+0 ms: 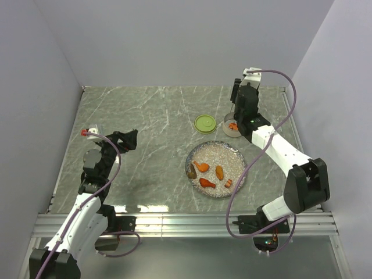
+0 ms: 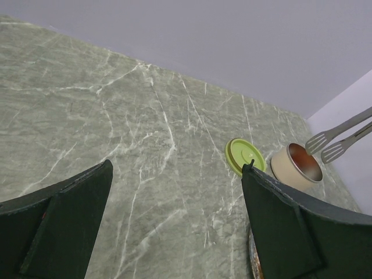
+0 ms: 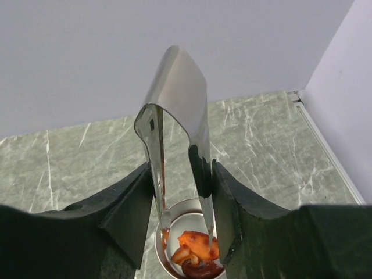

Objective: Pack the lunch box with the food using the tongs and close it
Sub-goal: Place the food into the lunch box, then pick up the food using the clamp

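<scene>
The right tool [image 3: 182, 168] is clenched on the tongs [image 3: 174, 87]. Its fingers [image 3: 133, 197] press on both arms just below the joined bend, which stands upright above them. The tongs' tips reach down past the tool to the open mouth of the lunch box [image 3: 185, 210], which stands on the desk [image 1: 145, 116] right under this tool. Orange and red food [image 3: 197, 244] lies inside the tin below the tips. The lime-green lid [image 1: 204, 122] lies flat on the desk just left of the right tool, beside the tin but not touching it. Between this tool and its arm's base, the speckled plate [image 1: 216, 146] carries five more pieces [image 1: 207, 183], four orange and one dark. The left tool [image 2: 177, 168] is released, its fingers spread wide with nothing between them. It hangs over the desk's left side, well apart from the tin.
</scene>
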### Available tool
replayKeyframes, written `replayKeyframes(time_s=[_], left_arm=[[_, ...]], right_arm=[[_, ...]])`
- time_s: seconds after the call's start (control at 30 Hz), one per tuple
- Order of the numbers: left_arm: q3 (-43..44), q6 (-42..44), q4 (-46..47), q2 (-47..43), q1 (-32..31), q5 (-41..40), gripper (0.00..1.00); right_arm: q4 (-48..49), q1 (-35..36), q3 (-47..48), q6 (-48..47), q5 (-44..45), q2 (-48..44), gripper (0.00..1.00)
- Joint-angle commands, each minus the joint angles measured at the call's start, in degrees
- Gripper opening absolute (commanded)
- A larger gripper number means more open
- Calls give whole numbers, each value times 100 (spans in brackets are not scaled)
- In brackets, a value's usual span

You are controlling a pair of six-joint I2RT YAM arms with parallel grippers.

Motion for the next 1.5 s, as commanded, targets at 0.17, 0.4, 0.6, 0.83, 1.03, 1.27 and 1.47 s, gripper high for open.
replayKeyframes(time_s=[0.17,0.4,0.6,0.83,1.03,1.27,1.47], left_arm=[[10,27,14,-91,23,-155,100],[10,44,5,-82,23,-190,99],[10,35,14,-64,23,-199,99],[19,18,40,15,23,-173,99],[19,27,40,24,23,-181,99],[19,27,58,58,23,-181,99],[19,27,75,59,23,-181,99]], right_arm=[[507,294,-1049,103,-169,-1290,47],[508,1304,-2000,24,455,-2319,46],[34,1964,-2598,348,639,-3093,46],[-476,2808,-3143,735,930,-3577,46],[-960,3151,-3302,1008,1255,-3753,46],[-1127,3363,-3416,1105,1458,-3885,46],[-1276,3486,-3399,1236,1422,-3762,46]])
